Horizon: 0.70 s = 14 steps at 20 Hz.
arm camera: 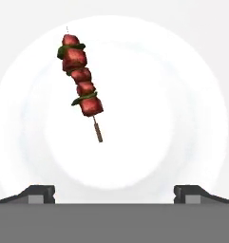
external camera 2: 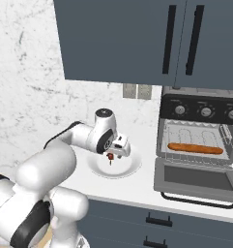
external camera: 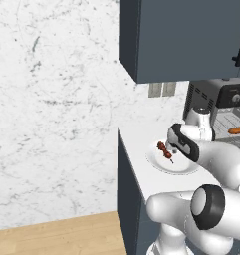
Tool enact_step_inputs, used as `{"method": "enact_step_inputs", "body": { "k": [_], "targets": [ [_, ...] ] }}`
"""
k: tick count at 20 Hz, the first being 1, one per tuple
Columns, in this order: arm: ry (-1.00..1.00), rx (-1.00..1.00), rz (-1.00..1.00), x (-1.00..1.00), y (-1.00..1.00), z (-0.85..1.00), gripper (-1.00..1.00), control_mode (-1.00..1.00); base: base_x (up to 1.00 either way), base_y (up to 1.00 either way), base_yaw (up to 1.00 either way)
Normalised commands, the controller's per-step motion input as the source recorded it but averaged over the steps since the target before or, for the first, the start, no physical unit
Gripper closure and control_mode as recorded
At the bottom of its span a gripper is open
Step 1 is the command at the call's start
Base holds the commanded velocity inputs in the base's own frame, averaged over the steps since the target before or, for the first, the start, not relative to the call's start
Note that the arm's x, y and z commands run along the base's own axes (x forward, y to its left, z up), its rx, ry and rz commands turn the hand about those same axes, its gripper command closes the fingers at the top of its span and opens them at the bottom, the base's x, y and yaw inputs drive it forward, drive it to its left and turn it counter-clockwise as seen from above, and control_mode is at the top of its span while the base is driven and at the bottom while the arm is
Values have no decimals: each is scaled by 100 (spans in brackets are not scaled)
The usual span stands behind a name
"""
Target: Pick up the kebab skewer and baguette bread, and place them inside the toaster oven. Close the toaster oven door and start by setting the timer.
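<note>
Fingers spread wide, the hand point(arm camera: 114, 192) hovers above the plate point(arm camera: 192, 95). Ahead and left lies the skewer point(arm camera: 81, 80): light, stiff, probably slippery; best pinched across its meat chunks.

One skewer point(arm camera: 81, 83); one baguette point(external camera 2: 195, 148); one plate point(arm camera: 201, 123)
</note>
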Motion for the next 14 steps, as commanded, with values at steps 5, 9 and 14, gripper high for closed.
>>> {"method": "enact_step_inputs", "body": {
  "k": [5,9,14],
  "targets": [
    [0,0,8,51,0,-43,-100,-100,0,0,0],
    [0,0,8,44,4,-18,-100,-100,0,0,0],
    [0,0,7,40,3,-24,-100,-100,0,0,0]
  ]
}}
